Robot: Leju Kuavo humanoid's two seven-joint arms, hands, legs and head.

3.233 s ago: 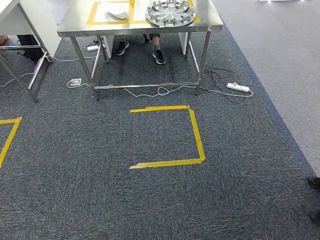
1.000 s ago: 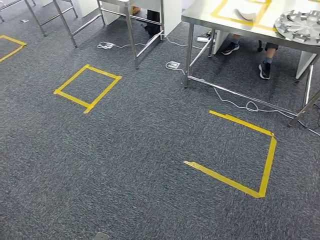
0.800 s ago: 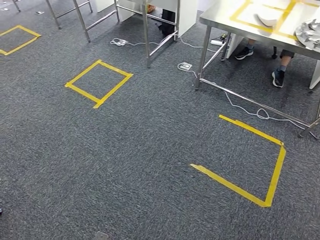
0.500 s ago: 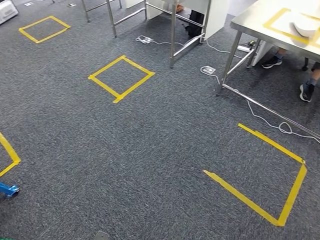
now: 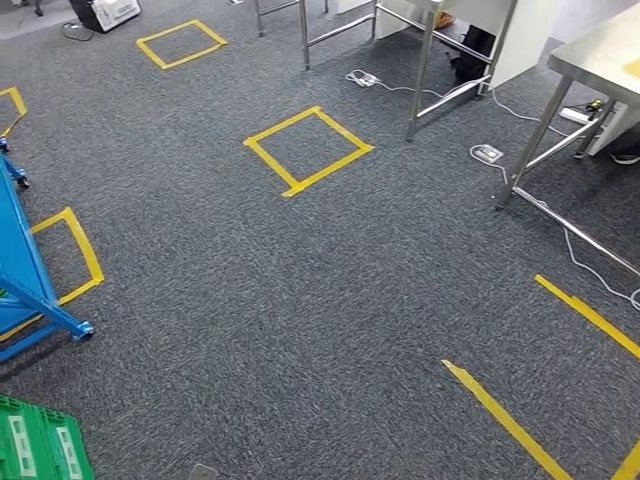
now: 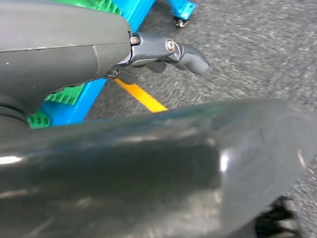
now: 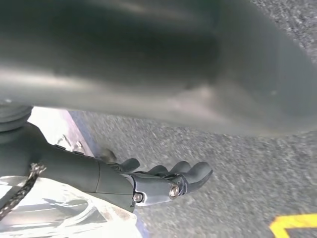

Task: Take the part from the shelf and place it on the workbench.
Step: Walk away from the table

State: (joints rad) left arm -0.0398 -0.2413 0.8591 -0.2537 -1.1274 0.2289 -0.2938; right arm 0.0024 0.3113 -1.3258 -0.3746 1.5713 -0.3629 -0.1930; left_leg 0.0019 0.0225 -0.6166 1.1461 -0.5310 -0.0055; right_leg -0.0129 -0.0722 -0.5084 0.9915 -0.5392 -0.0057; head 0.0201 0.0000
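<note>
green crate (image 5: 41, 445) beside blue shelf frame (image 5: 26, 270), contents unseen | left hand (image 6: 164, 52), right hand (image 7: 160, 181) hang empty, fingers loosely extended | grey carpet (image 5: 302, 320), yellow tape square (image 5: 308, 150), steel workbench (image 5: 596, 60) beyond | part's place: cannot tell

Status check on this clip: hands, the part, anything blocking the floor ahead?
Left hand and right hand both empty. Part not picked up yet. Blue frame and green crate at left.
</note>
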